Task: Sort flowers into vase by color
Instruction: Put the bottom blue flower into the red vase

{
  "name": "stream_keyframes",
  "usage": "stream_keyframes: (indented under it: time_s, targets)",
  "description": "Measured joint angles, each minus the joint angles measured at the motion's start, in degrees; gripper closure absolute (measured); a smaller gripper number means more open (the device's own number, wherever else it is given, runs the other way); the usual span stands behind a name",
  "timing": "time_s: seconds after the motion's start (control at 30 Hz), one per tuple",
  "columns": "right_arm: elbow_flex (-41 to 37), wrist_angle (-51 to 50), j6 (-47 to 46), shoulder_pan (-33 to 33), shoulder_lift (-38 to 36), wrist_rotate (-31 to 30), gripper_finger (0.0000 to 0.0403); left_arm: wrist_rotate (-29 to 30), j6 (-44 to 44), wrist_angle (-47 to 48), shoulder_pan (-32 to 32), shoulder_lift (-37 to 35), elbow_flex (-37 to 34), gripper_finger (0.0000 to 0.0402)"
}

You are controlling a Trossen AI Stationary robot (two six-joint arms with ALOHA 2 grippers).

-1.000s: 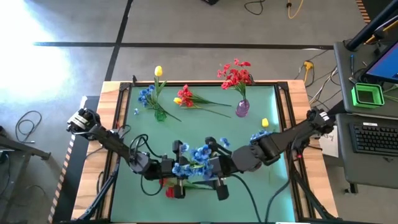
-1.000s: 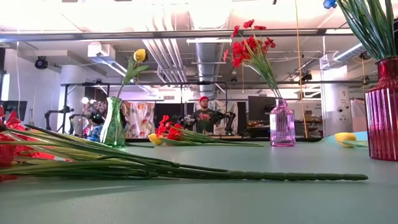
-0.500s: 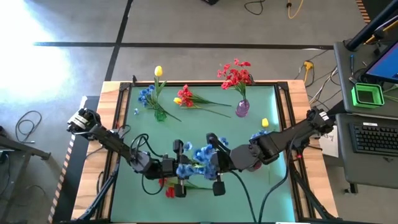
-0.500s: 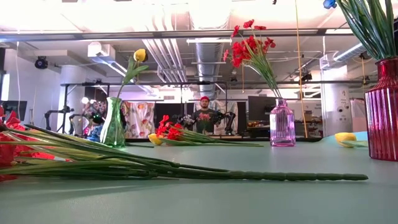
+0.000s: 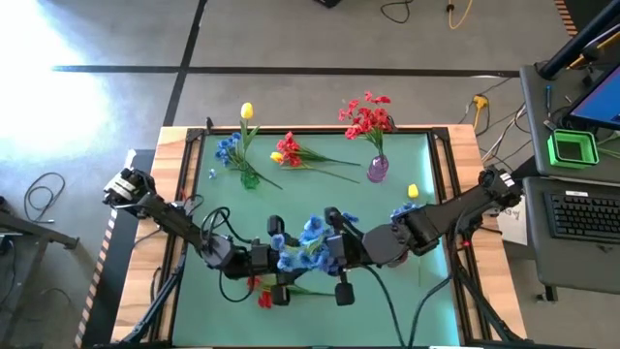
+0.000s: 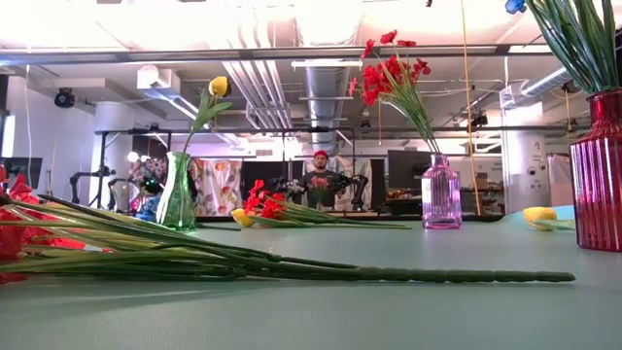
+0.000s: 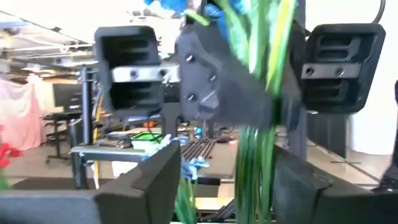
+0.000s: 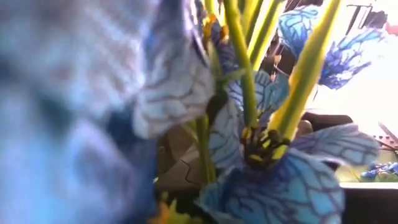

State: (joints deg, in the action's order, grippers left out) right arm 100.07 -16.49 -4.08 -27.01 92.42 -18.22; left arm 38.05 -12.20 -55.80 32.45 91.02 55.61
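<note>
Flowers (image 5: 308, 242) with blue blossoms stood bunched between the two grippers over the middle of the green surface (image 5: 407, 281), seen from above. The left gripper (image 5: 279, 264) sat at the bunch's left side and the right gripper (image 5: 336, 260) at its right. Two small vases stood by the back edge: a green vase (image 5: 250, 178) holding a yellow tulip and blue sprigs, a purple vase (image 5: 377, 170) holding red blooms, and between them a loose pile of red and yellow stems (image 5: 300, 155) lying flat. One yellow head (image 5: 413, 192) lay alone toward the right edge.

From surface level, long green stems with red blooms (image 6: 194, 258) lay flat across the front, and a red vase (image 6: 595, 185) stood at the right with stems in it. A person (image 6: 318, 182) stood far behind.

Past the left wrist, that gripper's fingers (image 7: 155, 180) stood parted, with the green stems (image 7: 258, 124) upright between them and apparently not pinched.

Past the right wrist, blue petals (image 8: 273, 168) filled the view; that gripper was closed on the stems.

These stems look light, thin and springy, the petals soft and easily crushed, so a hold low on the stems seems best.
</note>
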Motion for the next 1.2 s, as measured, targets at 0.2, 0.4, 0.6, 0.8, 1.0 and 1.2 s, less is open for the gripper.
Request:
stream_keyframes:
  time_s: [0.2, 0.4, 0.6, 0.8, 1.0, 1.2]
  targets:
    - [0.0, -4.7, -2.6, -2.1, -4.7, 0.3, 0.0384, 1.8, 4.3, 10.5, 0.0, -1.6, 0.0, 0.0173]
    - [0.0, -16.0, -10.9, -5.7, -10.0, -0.5, 0.0385, 1.8, 14.3, 26.0, 0.3, -4.5, 0.0, 0.0171]
    - [-0.2, -26.5, -19.9, -15.0, -13.6, -22.0, 0.0385, 1.6, 17.1, 31.5, 0.4, -5.3, 0.0, 0.0171]
    - [-3.2, -27.5, -25.2, -23.4, -14.5, -34.6, 0.0385, 2.0, 17.1, 31.5, 0.2, -5.5, 0.0, 0.0171]
    - [-7.0, -35.0, -36.3, -27.4, -15.1, -45.0, 0.0385, 2.0, 17.1, 31.4, 0.1, -5.5, 0.0, 0.0171]
    - [-9.6, -56.9, -62.8, -28.7, -17.1, -48.0, 0.0385, 2.0, 17.1, 31.4, 0.1, -5.6, 0.0, 0.0171]
